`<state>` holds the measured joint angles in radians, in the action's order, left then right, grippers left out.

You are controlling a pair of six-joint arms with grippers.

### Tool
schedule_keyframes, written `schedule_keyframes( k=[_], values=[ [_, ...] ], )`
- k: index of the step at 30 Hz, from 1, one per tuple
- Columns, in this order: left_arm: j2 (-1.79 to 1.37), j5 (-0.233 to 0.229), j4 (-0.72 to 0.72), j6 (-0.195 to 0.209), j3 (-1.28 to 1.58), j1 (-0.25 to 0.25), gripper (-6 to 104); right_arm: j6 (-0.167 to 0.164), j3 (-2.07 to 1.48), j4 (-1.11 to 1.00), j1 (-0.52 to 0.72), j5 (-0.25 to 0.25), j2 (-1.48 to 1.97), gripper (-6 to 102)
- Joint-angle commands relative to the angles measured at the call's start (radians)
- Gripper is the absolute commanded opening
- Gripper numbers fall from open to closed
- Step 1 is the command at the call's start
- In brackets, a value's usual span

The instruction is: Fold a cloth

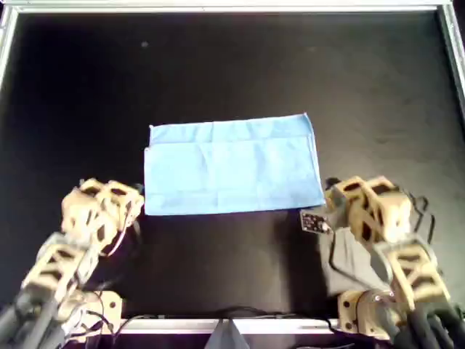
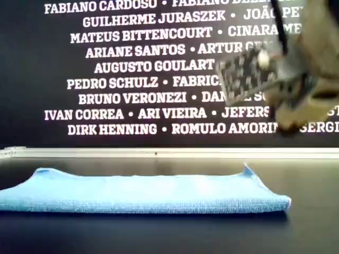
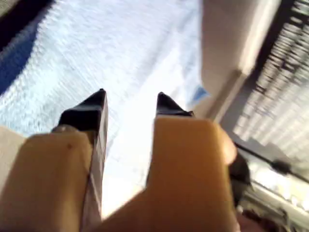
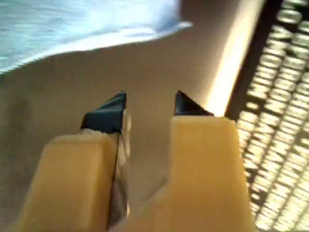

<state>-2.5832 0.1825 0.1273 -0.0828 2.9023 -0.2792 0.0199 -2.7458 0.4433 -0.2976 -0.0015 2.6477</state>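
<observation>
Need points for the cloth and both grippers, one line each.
cloth [image 1: 232, 171]: overhead view, middle of its folded top layer.
left gripper [image 3: 129, 104]: left wrist view, gap midway between its two black fingertips, over the cloth.
right gripper [image 4: 150, 105]: right wrist view, gap midway between its fingertips, over bare table.

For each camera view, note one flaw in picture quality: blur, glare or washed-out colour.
Overhead view: soft, the light blue folded cloth pale. Exterior view: the arm at that view's right is blurred. Left wrist view: cloth overexposed beyond the left tool. Right wrist view: motion-smeared around the right tool.

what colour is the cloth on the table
Light blue, plain; the cloth shows best in the overhead view.
</observation>
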Motion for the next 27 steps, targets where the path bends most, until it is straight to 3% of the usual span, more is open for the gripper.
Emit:
schedule_keyframes(
  k=[1, 6, 9, 13, 16, 18, 22, 27],
  values=[
    [-0.218, 0.008, -0.006, -0.005, 0.083, -0.006, 36, -0.002, -0.054, -0.02, 0.003, 0.009, 0.236, 39],
    [-0.379, 0.006, -0.005, -0.006, 0.12, -0.005, 36, -0.002, -0.176, -0.02, 0.009, 0.015, 0.476, 39],
    [-0.448, 0.006, -0.005, -0.006, 0.121, 0.031, 36, 0.0, -0.202, -0.025, 0.078, 0.087, 0.476, 39],
    [-0.494, 0.005, -0.006, -0.006, 0.121, 0.192, 36, -0.002, -0.233, -0.025, 0.178, 0.19, 0.471, 39],
    [-0.491, 0.006, -0.006, -0.003, 0.121, 0.319, 36, -0.002, -0.227, -0.025, 0.192, 0.224, 0.471, 38],
    [-0.491, 0.006, -0.005, -0.005, 0.121, 0.36, 35, 0.0, -0.224, -0.025, 0.192, 0.225, 0.471, 39],
    [-0.488, 0.017, -0.005, 0.005, 0.121, 0.351, 35, 0.0, -0.242, -0.025, 0.158, 0.201, 0.466, 39],
    [-0.482, 0.009, -0.005, 0.006, 0.121, 0.351, 35, -0.003, -0.249, -0.023, 0.086, 0.097, 0.419, 39]
  ],
)
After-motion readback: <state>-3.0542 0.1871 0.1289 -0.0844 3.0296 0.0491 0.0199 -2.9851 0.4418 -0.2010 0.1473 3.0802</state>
